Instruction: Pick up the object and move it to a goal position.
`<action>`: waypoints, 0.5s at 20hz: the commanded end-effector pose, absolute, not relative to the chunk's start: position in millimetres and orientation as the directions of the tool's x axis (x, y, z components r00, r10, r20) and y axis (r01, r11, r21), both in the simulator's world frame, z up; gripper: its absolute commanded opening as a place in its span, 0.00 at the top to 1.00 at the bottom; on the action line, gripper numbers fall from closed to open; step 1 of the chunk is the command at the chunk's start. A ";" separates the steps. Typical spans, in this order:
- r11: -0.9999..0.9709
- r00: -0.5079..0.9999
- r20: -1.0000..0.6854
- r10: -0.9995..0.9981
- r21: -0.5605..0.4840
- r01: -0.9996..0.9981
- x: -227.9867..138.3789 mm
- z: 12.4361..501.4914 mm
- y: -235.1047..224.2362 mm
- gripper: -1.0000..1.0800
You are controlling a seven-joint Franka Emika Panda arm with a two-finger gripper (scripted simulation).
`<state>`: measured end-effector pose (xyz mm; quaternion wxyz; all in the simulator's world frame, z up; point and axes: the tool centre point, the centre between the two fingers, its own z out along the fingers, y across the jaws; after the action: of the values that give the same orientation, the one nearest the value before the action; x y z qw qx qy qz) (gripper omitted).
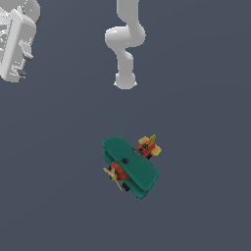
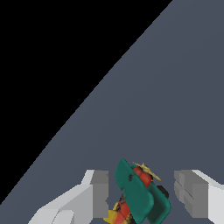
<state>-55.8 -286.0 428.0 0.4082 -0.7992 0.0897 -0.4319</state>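
Note:
The object, a small toy biplane (image 1: pixel 130 165) with teal-green wings, a red body, and a yellow propeller and tail, rests on the dark grey floor near the middle of the exterior view. My white gripper (image 1: pixel 20 49) shows at that view's upper left, well apart from the plane. In the wrist view the gripper (image 2: pixel 142 192) is open. The biplane (image 2: pixel 139 196) appears in the gap between the two pale fingers (image 2: pixel 97 192), and neither finger touches it. Nothing is held.
The white arm's base and lower links (image 1: pixel 125 44) stand at the top middle of the exterior view. The dark grey floor (image 1: pixel 206 122) spreads flat around the plane. A black area fills one corner of the wrist view.

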 end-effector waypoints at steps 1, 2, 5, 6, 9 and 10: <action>-0.620 0.624 0.593 -0.509 -0.755 0.212 -46.6 403.7 -279.8 0.38; -0.608 0.630 0.583 -0.513 -0.765 0.212 -43.1 393.9 -276.5 0.38; -0.572 0.650 0.551 -0.524 -0.793 0.210 -32.7 364.0 -264.6 0.38; -0.560 0.657 0.540 -0.527 -0.802 0.209 -29.3 353.9 -260.0 0.38; -0.523 0.679 0.505 -0.532 -0.827 0.205 -19.9 323.0 -244.0 0.38; -0.511 0.687 0.494 -0.534 -0.835 0.203 -17.0 312.7 -238.0 0.38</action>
<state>-21.6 -246.9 328.5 0.4728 -0.7838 0.1040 -0.3889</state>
